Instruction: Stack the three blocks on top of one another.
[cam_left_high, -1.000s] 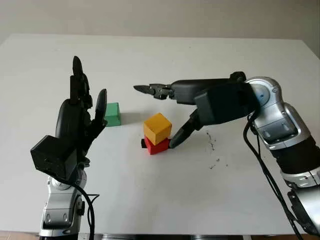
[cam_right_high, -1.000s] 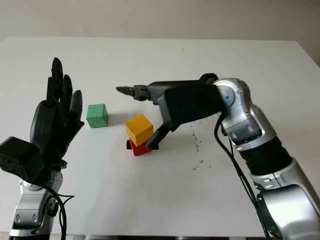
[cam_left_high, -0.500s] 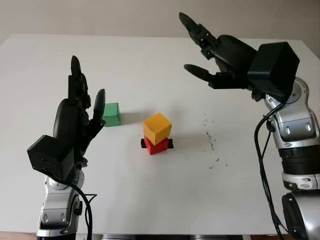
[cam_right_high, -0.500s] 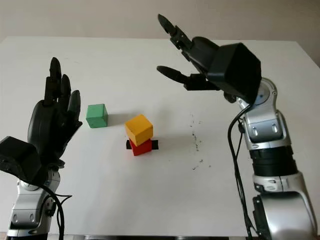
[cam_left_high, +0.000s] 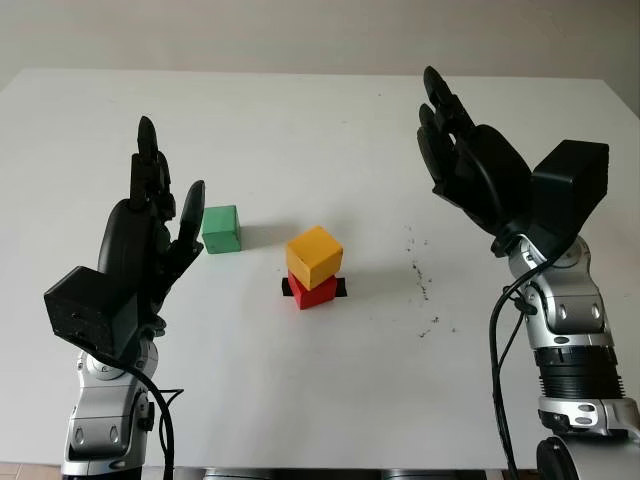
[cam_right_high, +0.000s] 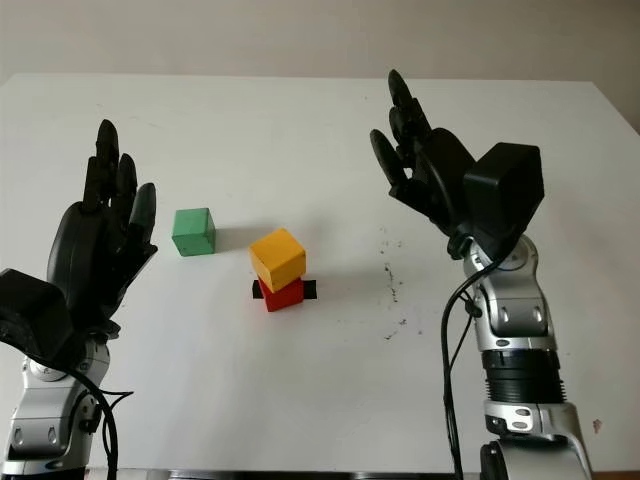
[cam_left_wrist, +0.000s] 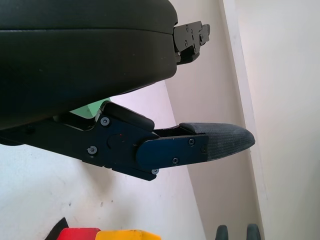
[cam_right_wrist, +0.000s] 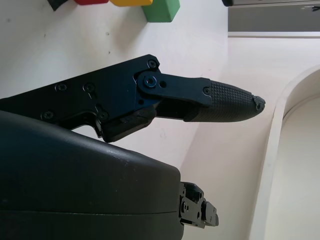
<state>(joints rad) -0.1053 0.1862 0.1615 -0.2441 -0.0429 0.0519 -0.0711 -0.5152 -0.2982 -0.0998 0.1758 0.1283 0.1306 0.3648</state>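
Note:
A yellow block (cam_left_high: 314, 255) sits turned a little on top of a red block (cam_left_high: 314, 291) at the middle of the white table (cam_left_high: 330, 390). A green block (cam_left_high: 221, 228) stands alone on the table, left of the pair. My right hand (cam_left_high: 462, 160) is open, raised above the table well to the right of the stack. My left hand (cam_left_high: 150, 225) is open and held upright just left of the green block, apart from it. The stack's edges also appear in the left wrist view, with the yellow block (cam_left_wrist: 127, 234) beside the red block (cam_left_wrist: 77, 233).
A small black mark (cam_left_high: 288, 287) lies on the table under the red block. Dark specks (cam_left_high: 424, 290) dot the surface right of the stack. The table's far edge (cam_left_high: 300, 72) meets a pale wall.
My right hand drew back from the yellow block on the red one, lifted up and away, and swung back to the right. The left hand hardly moved.

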